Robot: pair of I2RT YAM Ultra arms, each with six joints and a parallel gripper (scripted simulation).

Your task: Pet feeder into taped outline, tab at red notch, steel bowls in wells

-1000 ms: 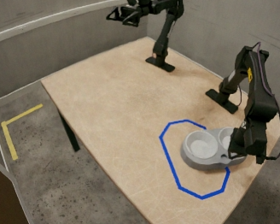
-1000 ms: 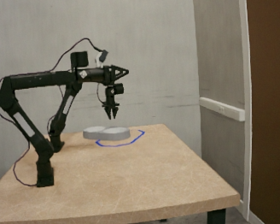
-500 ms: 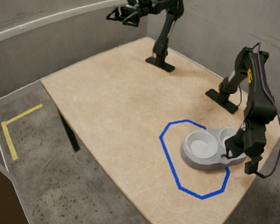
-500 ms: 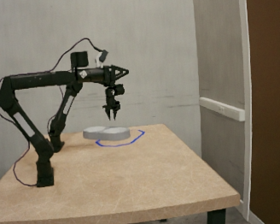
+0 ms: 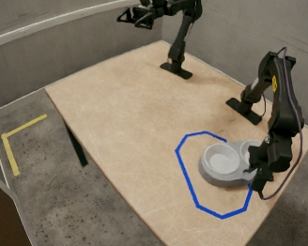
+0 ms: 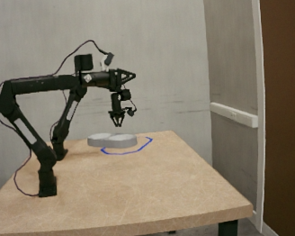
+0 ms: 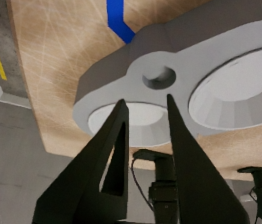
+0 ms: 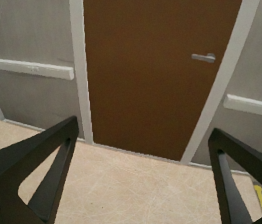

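Note:
The grey pet feeder (image 5: 226, 163) lies at the right side of the blue taped outline (image 5: 179, 159), its far end over the tape. Both steel bowls (image 5: 222, 161) (image 5: 250, 148) sit in its wells. In the left wrist view the feeder (image 7: 179, 78) shows a small tab with a round hole (image 7: 159, 77) between the bowls. I see no red notch. My left gripper (image 5: 258, 186) hangs above the feeder's near edge, its fingers a narrow gap apart with nothing between them. My right gripper (image 5: 126, 17) is wide open and empty, high above the table's far corner.
The left arm's base (image 5: 243, 110) stands behind the feeder and the right arm's base (image 5: 176, 69) at the far edge. Grey walls enclose the back. Yellow tape (image 5: 10, 143) marks the floor. The feeder and outline also show in the exterior view (image 6: 111, 140).

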